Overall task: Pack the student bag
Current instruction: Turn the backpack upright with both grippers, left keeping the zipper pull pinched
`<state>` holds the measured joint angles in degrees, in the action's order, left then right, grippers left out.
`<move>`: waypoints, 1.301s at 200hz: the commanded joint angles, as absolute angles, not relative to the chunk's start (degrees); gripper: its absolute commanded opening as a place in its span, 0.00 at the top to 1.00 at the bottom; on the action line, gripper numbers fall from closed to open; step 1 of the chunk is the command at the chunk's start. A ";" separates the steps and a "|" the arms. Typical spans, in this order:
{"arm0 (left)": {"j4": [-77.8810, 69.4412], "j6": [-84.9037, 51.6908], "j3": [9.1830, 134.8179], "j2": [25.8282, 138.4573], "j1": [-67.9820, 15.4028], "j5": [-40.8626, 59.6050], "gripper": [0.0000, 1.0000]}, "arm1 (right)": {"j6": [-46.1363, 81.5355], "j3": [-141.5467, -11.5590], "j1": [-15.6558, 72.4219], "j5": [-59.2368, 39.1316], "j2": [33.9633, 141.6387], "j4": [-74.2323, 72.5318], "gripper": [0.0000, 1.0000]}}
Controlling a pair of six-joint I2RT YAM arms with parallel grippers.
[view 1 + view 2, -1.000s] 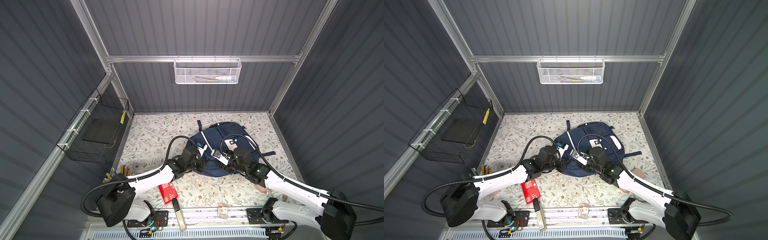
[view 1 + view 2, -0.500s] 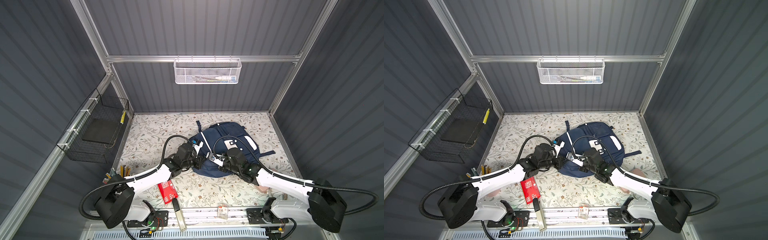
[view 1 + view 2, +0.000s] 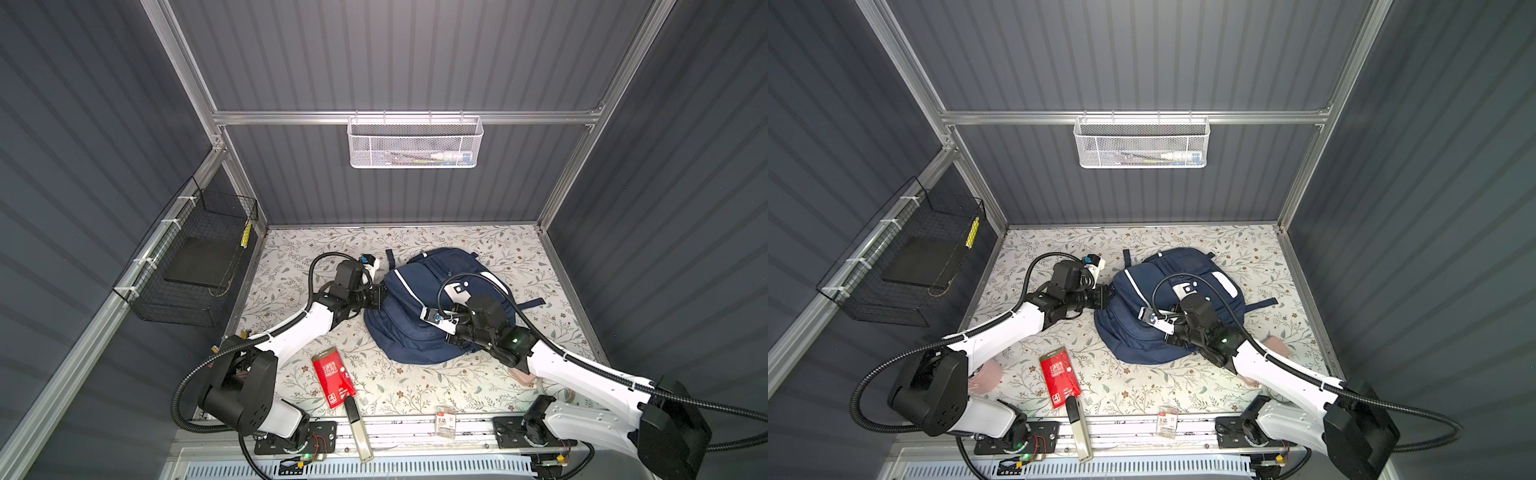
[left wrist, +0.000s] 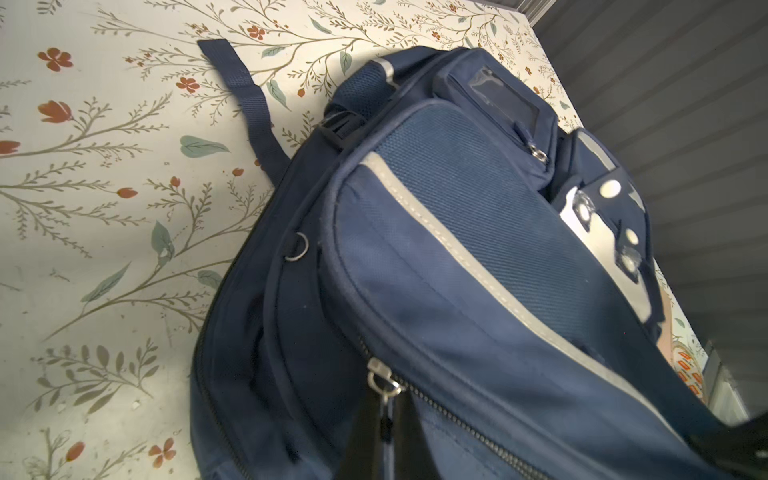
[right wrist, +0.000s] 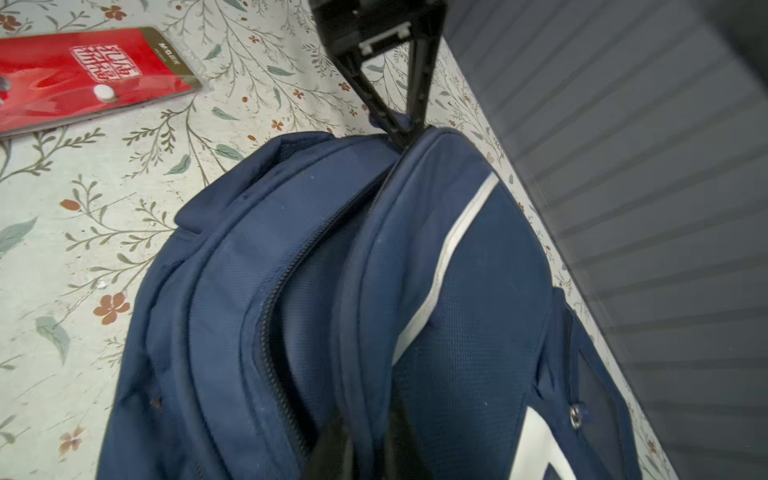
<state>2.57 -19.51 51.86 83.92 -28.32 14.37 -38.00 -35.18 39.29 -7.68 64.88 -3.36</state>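
Note:
The student bag point(image 3: 409, 286) point(image 3: 1187, 266) lies in the middle of the floral table in both top views, a navy backpack with white stripes. My left gripper point(image 3: 384, 296) point(image 4: 386, 432) is at the bag's left edge, shut on a metal zip pull point(image 4: 380, 376). The right gripper point(image 3: 453, 338) point(image 5: 365, 449) sits on the bag's near right part. It is shut on a fold of the bag's fabric beside an open zip point(image 5: 286, 291). Its fingertips are hidden in both top views. The right wrist view also shows the left gripper point(image 5: 405, 137) pinching the bag's far edge.
A red packet point(image 3: 332, 376) and a black-and-metal tool point(image 3: 357, 428) lie at the front left. A small card packet point(image 3: 445, 424) rests on the front rail. A pink case point(image 3: 525, 376) shows under the right arm. Wire baskets hang on the back wall point(image 3: 415, 143) and left wall point(image 3: 195, 266).
My right gripper has gone from open to shut on the bag's fabric. The left gripper, still shut on the zip pull, has drawn a little to the left.

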 commanded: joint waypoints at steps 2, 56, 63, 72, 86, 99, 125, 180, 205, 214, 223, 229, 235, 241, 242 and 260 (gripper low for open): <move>4.56 -19.15 50.40 78.61 -30.58 8.94 1.00 | -35.36 -36.95 34.10 1.57 68.67 -1.05 0.80; -1.89 -30.17 44.48 74.84 -43.42 6.85 1.00 | -32.13 -35.05 38.21 0.89 60.38 -0.85 0.45; -2.57 -30.76 44.72 75.16 -45.11 6.38 1.00 | -31.55 -34.54 40.00 0.79 58.75 -0.65 0.43; -4.08 -32.01 45.25 76.09 -46.95 7.14 1.00 | -30.44 -33.61 42.50 2.56 57.55 -2.57 0.42; -5.98 -33.38 46.83 78.12 -49.81 8.41 1.00 | -31.06 -33.48 45.95 4.78 58.38 -4.81 0.41; -6.05 -33.49 48.25 79.21 -51.68 7.51 1.00 | -32.99 -33.78 47.69 9.23 61.24 -6.58 0.41; -5.03 -33.28 48.40 78.43 -51.88 6.14 1.00 | -36.16 -33.94 47.72 10.21 66.14 -7.30 0.45; 4.01 -31.47 49.21 75.54 -51.87 -1.56 1.00 | -38.84 -34.55 46.29 6.97 68.78 -6.72 0.93; 7.03 -30.77 48.58 74.76 -47.64 -3.95 1.00 | -39.60 -33.63 45.63 3.42 66.25 -2.56 0.99; 6.71 -30.69 47.59 74.31 -43.27 -1.64 1.00 | -39.99 -33.34 45.45 1.67 65.10 -0.74 1.00; 6.09 -30.65 46.69 73.85 -38.97 0.61 1.00 | -40.62 -32.93 45.11 0.25 64.52 0.37 1.00; 6.24 -30.16 46.65 73.66 -36.38 1.53 1.00 | -40.88 -32.60 45.08 0.00 62.58 0.56 1.00; 6.91 -29.42 47.28 73.65 -34.31 1.90 1.00 | -41.11 -32.35 44.86 -0.08 61.90 0.45 1.00; 8.11 -28.76 48.31 73.92 -32.60 2.06 1.00 | -41.20 -31.96 44.64 -0.44 61.27 0.44 1.00; 8.23 -28.66 48.41 73.96 -32.25 2.04 1.00 | -41.21 -31.93 44.56 -0.53 61.13 0.44 1.00; 7.82 -26.35 51.09 76.38 -28.43 0.83 1.00 | -41.41 -30.86 43.10 -2.43 59.63 -1.04 1.00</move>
<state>7.11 -29.54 47.42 75.48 -36.49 10.59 -40.69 -33.43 44.82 1.02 62.98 -6.24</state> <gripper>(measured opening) 0.070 0.068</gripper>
